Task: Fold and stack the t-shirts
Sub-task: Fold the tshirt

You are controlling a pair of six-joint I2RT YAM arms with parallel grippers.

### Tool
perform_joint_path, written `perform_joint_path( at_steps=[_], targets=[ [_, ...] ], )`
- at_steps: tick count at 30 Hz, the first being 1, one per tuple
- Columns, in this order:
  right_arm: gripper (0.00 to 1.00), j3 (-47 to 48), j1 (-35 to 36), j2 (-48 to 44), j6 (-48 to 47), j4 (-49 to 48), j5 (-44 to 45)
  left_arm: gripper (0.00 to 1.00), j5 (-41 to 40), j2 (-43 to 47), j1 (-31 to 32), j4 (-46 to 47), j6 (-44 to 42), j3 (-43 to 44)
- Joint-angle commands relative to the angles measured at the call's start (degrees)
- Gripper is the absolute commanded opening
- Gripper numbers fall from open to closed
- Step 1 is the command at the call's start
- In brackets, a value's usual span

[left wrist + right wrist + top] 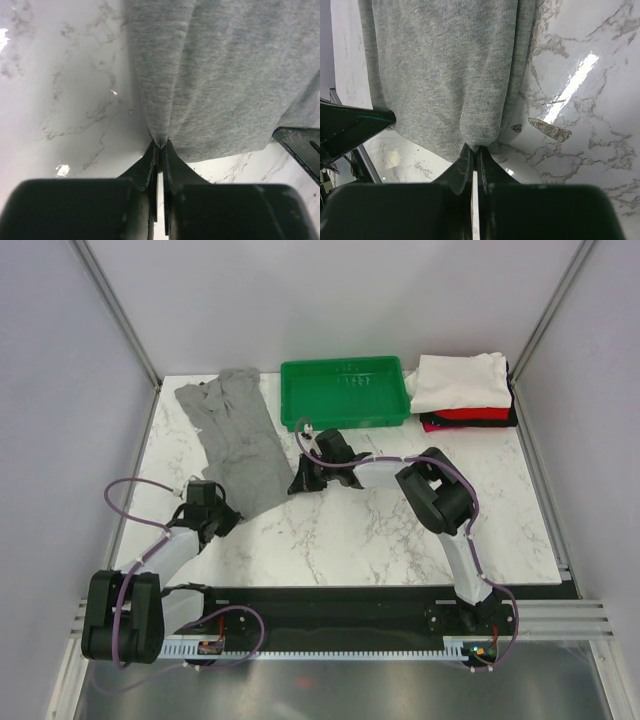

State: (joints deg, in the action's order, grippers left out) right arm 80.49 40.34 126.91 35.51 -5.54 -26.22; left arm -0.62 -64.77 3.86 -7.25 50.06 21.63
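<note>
Grey t-shirt (pixel 238 440) flat ahead of tips, hem nipped tight in L pincer (pixel 160 146) & R pincer (pixel 475 150)

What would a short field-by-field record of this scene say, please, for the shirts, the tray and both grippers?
grey t-shirt: bunched lengthwise on the marble table, far left
left gripper: shut on the grey t-shirt's near hem
right gripper: shut on the same hem, further right
folded stack: white on top, red and black below, far right corner
green tray: far edge, between grey t-shirt and folded stack
</note>
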Motion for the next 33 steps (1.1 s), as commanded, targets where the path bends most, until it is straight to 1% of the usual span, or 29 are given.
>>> perform_joint_path(
  at_steps=[1, 3, 4, 6, 7, 8, 10, 11, 12, 13, 17, 19, 20, 23, 26, 29, 33],
  targets=[
    [0.0, -2.9, 0.1, 2.6, -0.9, 3.3, 2.4, 0.02, 1.9, -0.5, 0.8, 0.6, 0.7, -0.7],
    [0.0, -3.9, 0.0, 1.2, -0.8, 3.4, 2.4, 0.02, 2.4, 0.1, 1.4, 0.0, 0.1, 0.1],
    [0.0, -4.6, -0.1, 0.2, -0.7, 3.4, 2.2, 0.02, 2.4, 1.7, 1.6, -0.8, 0.0, 0.6],
    [0.0, -7.6, -0.1, -3.3, -0.4, 3.3, 2.2, 0.02, 2.3, 4.1, 2.2, -4.5, -0.3, 2.0],
    [0.0, -8.8, -0.1, -4.7, 0.0, 3.3, 2.3, 0.02, 2.3, 7.1, 2.4, -5.9, -0.2, 2.4],
    [0.0, -10.2, 0.0, -6.3, 0.2, 3.3, 2.3, 0.02, 2.8, 9.0, 2.5, -9.7, -0.1, 2.8],
    [0.0, -14.5, 0.1, -11.7, 0.6, 3.5, 2.5, 0.02, 3.8, 12.6, 2.8, -13.3, 0.4, 4.5],
    [0.0, -15.9, 0.2, -13.6, 1.2, 3.6, 2.6, 0.02, 4.9, 16.3, 3.0, -15.1, 0.4, 5.1],
    [0.0, -18.4, 0.4, -17.5, 1.4, 4.7, 3.1, 0.02, 5.5, 17.8, 3.3, -18.0, 0.2, 6.6],
    [0.0, -19.4, 0.9, -19.6, 1.5, 5.4, 3.9, 0.02, 6.3, 19.3, 3.4, -19.7, -0.5, 7.3],
    [0.0, -23.8, 3.3, -31.2, 1.8, 13.2, 8.5, 0.02, 10.5, 24.8, 4.1, -28.4, -1.5, 11.1],
    [0.0, -25.5, 4.9, -35.1, 2.7, 15.4, 10.2, 0.02, 12.1, 26.8, 4.7, -33.1, -1.1, 12.0],
    [0.0, -26.3, 5.4, -39.0, 3.3, 16.4, 11.4, 0.02, 13.4, 28.1, 4.8, -34.4, -0.7, 12.7],
    [0.0, -30.1, 7.6, -45.0, 7.1, 19.9, 13.4, 0.02, 16.3, 33.4, 5.4, -39.2, 1.0, 14.0],
    [0.0, -32.5, 11.0, -53.7, 11.9, 23.9, 15.5, 0.02, 19.5, 38.0, 5.5, -43.5, 2.7, 14.3],
    [0.0, -34.5, 15.6, -59.3, 17.0, 26.8, 18.8, 0.02, 22.9, 42.7, 5.6, -45.8, 4.5, 14.4],
    [0.0, -36.5, 24.0, -63.8, 23.4, 30.7, 25.6, 0.02, 24.3, 47.1, 5.6, -50.6, 5.2, 17.0]
  ],
)
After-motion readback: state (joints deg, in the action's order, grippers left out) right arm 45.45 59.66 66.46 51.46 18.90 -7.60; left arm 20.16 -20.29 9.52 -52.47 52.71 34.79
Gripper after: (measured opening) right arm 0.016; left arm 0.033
